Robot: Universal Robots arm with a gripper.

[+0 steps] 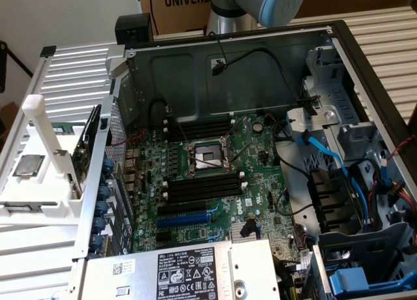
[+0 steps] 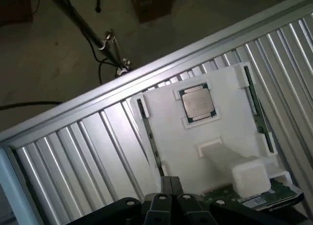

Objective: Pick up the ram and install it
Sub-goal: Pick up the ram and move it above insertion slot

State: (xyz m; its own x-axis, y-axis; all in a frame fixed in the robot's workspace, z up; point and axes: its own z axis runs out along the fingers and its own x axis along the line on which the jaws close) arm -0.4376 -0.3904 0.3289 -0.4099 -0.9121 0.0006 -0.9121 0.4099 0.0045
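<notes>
Gripper (image 2: 170, 187) fully closed; I see nothing in it. White fixture (image 2: 166, 137) beneath it, the ram (image 2: 281, 191) close beside, not gripped.

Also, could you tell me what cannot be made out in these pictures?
- Wrist view: a green circuit card is partly hidden by the white holder's post; its label is too small to read.
- Exterior view: the arm is cut off by the top edge.
</notes>
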